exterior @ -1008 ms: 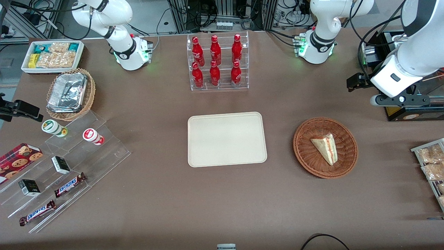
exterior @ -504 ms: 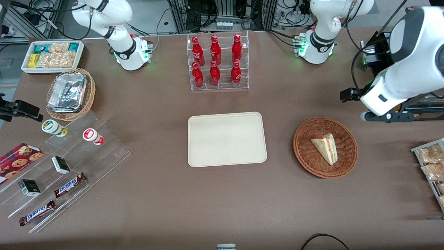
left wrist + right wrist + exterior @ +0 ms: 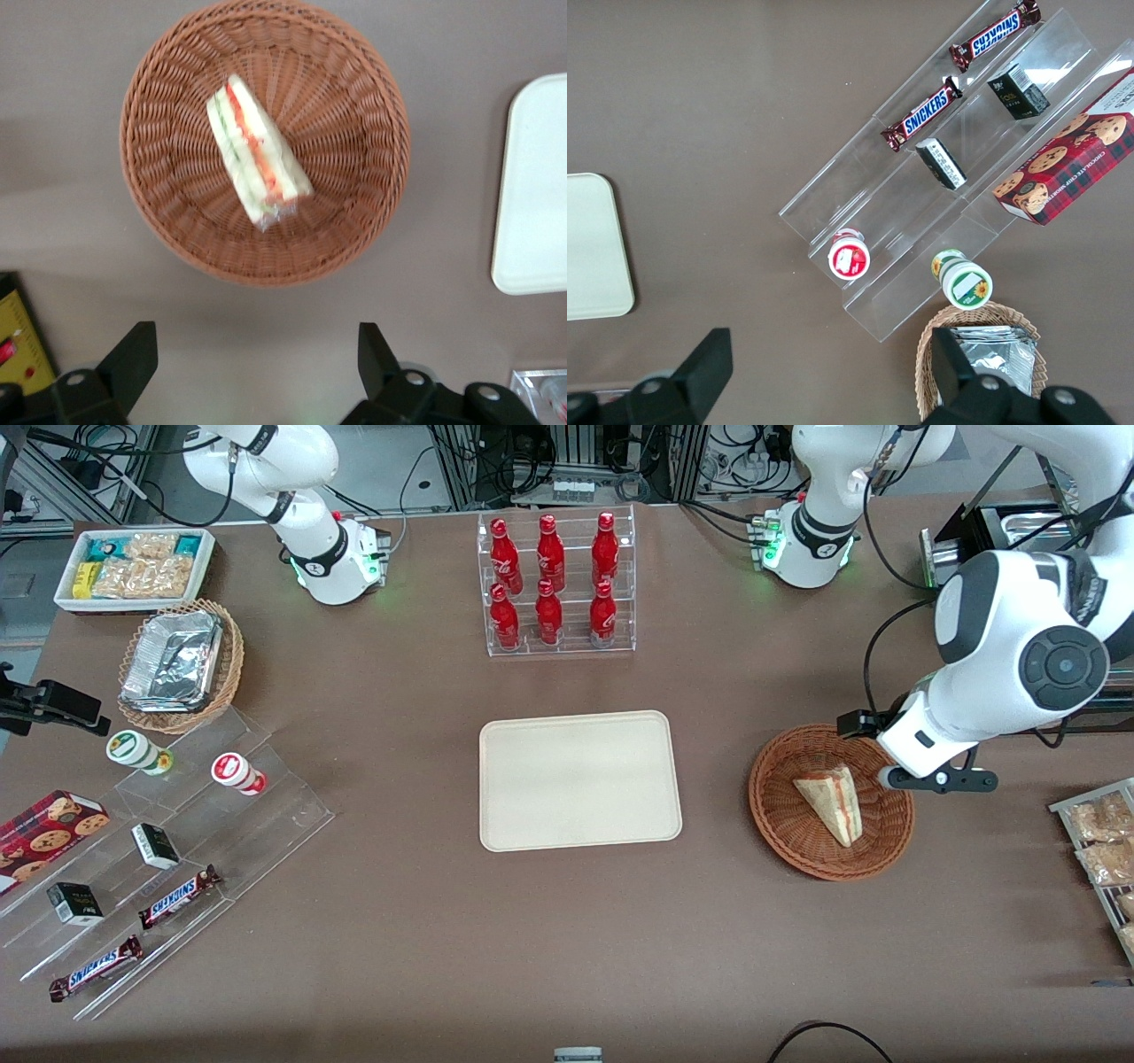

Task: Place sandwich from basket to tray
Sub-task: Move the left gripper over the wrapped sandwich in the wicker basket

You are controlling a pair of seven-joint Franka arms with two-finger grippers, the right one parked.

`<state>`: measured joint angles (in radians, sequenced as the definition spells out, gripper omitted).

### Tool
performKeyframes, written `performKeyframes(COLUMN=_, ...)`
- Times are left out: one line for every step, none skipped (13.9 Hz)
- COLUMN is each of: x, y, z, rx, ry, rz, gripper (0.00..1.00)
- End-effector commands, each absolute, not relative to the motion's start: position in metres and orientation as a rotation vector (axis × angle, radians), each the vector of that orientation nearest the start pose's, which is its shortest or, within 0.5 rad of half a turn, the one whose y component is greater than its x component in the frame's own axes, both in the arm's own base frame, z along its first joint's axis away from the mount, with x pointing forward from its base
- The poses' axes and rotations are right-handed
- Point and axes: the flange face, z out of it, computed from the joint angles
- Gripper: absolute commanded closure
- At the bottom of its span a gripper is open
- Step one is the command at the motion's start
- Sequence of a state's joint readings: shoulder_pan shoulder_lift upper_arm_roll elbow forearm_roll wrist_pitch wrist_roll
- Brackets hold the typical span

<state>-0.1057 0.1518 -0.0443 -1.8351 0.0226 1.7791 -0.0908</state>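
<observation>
Brown tabletop (image 3: 399,921): end effector (image 3: 257,354), fingers apart, hovers above the reddish-brown wicker basket (image 3: 780,828) rim, off the triangular layered sandwich (image 3: 831,804). Descending uncentred risks hitting wicker, or crushing soft bread before reaching the cream rectangular plastic tray (image 3: 580,779).

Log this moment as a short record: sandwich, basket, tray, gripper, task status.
sandwich: wedge lying in the basket, not gripped
basket: round brown wicker, toward the working arm's end of the table
tray: cream, nothing on it, beside the basket
gripper: open, above the table just off the basket's rim
task status: sandwich not yet picked up
</observation>
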Motion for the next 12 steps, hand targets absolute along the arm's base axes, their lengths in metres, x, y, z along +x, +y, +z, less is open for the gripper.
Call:
performKeyframes(x=0.563, y=-0.079, z=0.405, rx=-3.103, ry=0.103, rz=0.245, gripper=0.00)
performKeyframes(x=0.561, y=-0.078, z=0.393, rx=-3.103, ry=0.106, rz=0.228, gripper=0.00)
performKeyframes(x=0.558, y=-0.078, z=0.381, rx=-3.106, ry=0.107, rz=0.207, gripper=0.00)
performKeyframes(x=0.556, y=-0.073, z=0.369, rx=-3.110, ry=0.096, rz=0.183, gripper=0.00)
performKeyframes(x=0.553, y=-0.072, z=0.358, rx=-3.114, ry=0.095, rz=0.158, gripper=0.00)
performKeyframes(x=0.550, y=-0.070, z=0.349, rx=-3.118, ry=0.088, rz=0.129, gripper=0.00)
performKeyframes(x=0.547, y=-0.066, z=0.340, rx=-3.122, ry=0.074, rz=0.115, gripper=0.00)
performKeyframes(x=0.546, y=-0.056, z=0.332, rx=-3.128, ry=0.022, rz=0.104, gripper=0.00)
performKeyframes(x=0.545, y=-0.053, z=0.327, rx=-3.132, ry=-0.021, rz=0.100, gripper=0.00)
performKeyframes(x=0.546, y=-0.052, z=0.323, rx=-3.135, ry=-0.127, rz=0.102, gripper=0.00)
performKeyframes(x=0.548, y=-0.052, z=0.319, rx=-3.131, ry=-0.293, rz=0.085, gripper=0.00)
performKeyframes(x=0.551, y=-0.054, z=0.315, rx=-3.109, ry=-0.480, rz=0.059, gripper=0.00)
